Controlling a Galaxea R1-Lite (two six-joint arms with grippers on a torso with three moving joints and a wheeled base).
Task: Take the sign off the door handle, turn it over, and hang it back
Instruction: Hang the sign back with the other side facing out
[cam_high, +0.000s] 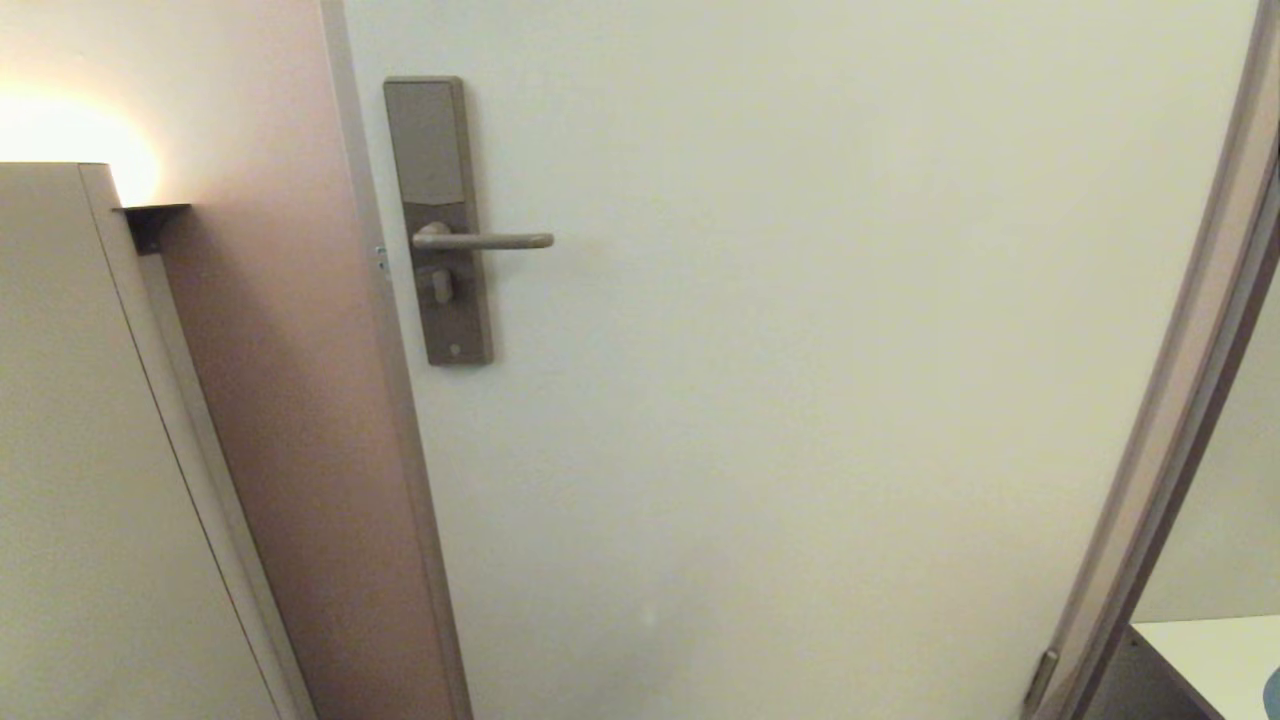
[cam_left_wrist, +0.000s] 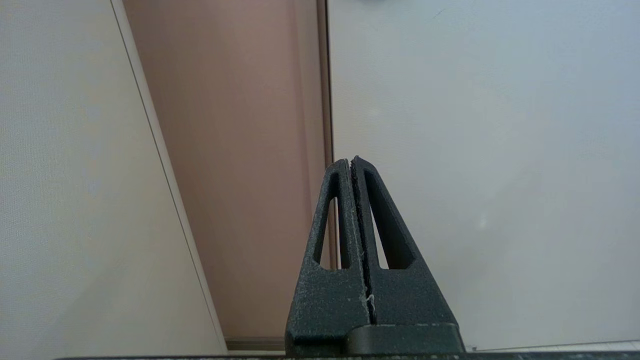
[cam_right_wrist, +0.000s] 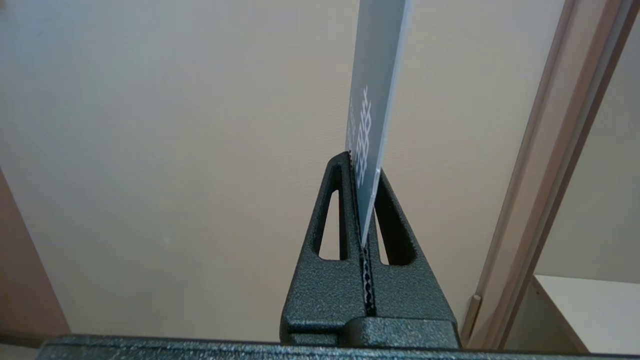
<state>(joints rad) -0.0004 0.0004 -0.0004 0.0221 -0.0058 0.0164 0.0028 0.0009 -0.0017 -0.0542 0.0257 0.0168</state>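
Sign (cam_right_wrist: 374, 100) is off the door handle (cam_high: 485, 240), pinched edge-on in the right gripper (cam_right_wrist: 364, 167), jaws closed on its lower end, blue face with white lettering showing. Handle bare on the lock plate (cam_high: 440, 220). Left gripper (cam_left_wrist: 351, 162) fully closed, holding nothing, low near the door (cam_high: 800, 400) edge. Removal looks done; can't tell whether the flip is. Rehang still left: get the hole over the lever.
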